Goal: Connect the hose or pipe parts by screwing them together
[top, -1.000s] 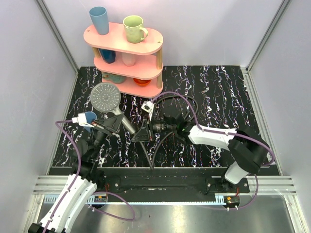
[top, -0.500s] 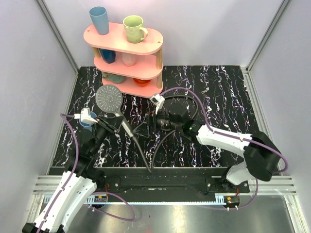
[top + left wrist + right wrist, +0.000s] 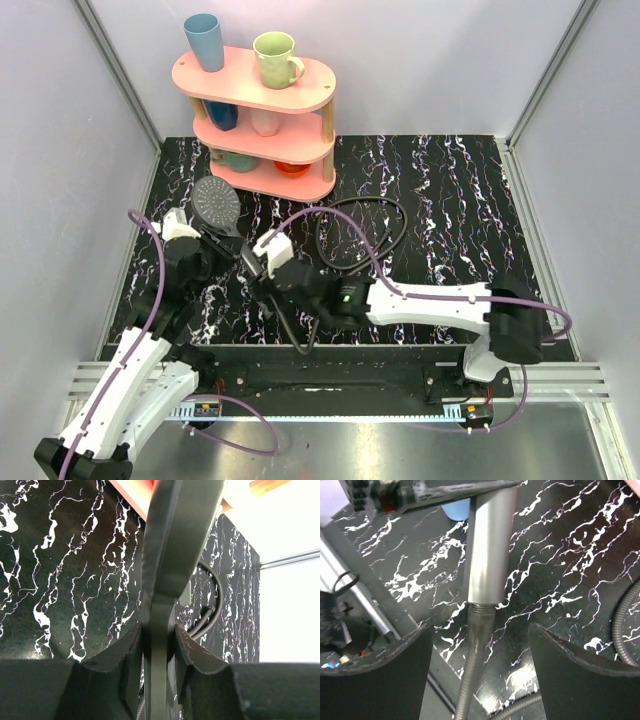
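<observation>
While my left gripper [image 3: 159, 647] clamps the one shower head [image 3: 216, 203] at centre left, my right gripper [image 3: 479, 640] stands open astride the one black hose [image 3: 471, 675].

shower head [image 3: 216, 203]: perforated face dull grey and matt; handle smooth, satin grey, with a metal-like sheen
hose [image 3: 469, 680]: dark, finely ribbed, faint dull sheen
table [image 3: 450, 200]: black marble-look top with white veins, smooth, slightly glossy
shelf [image 3: 235, 85]: pink boards, smooth and matt; pale wooden posts
left gripper fingers [image 3: 122, 655]: matt black plastic, faintly grainy
</observation>
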`<state>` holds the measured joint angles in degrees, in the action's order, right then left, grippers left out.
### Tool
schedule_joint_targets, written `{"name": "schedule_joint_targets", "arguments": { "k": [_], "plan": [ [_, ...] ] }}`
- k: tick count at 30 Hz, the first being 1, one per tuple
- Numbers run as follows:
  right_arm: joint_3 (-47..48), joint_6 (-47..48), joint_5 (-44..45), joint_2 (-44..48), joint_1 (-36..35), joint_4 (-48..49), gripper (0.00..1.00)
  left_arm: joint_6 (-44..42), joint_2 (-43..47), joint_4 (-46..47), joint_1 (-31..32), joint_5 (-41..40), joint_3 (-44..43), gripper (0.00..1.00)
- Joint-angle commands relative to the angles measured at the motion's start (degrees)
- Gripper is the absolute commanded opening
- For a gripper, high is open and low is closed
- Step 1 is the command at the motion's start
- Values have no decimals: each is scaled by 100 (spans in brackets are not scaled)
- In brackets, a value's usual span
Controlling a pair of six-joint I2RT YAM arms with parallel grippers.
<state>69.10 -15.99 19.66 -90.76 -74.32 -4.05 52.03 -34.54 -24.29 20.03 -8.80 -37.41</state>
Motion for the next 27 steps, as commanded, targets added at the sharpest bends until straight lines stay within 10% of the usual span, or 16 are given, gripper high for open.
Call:
{"name": "schedule_joint_targets", "arguments": {
  "k": [1, 7, 14, 17, 27],
  "plan": [
    [691, 456, 1486, -564, -467, -456, 81, -53, -87, 109, 1, -236, -478, 0],
    [1280, 676, 2391, -1338, -785, -702, 64, 35, -140, -14, 1, -210, -557, 0],
    [1343, 702, 2790, -1322, -865, -588, 18, 298, 184, 82, 1, 236, -137, 0],
    [1107, 737, 2088, -1015, -645, -291, 1, 483, 615, 530, 1, 536, 346, 0],
    [-1099, 1, -3375, 735, 1173, 2373, 0, 676, 1749, 3260, 1, 1714, 1868, 0]
  ]
}}
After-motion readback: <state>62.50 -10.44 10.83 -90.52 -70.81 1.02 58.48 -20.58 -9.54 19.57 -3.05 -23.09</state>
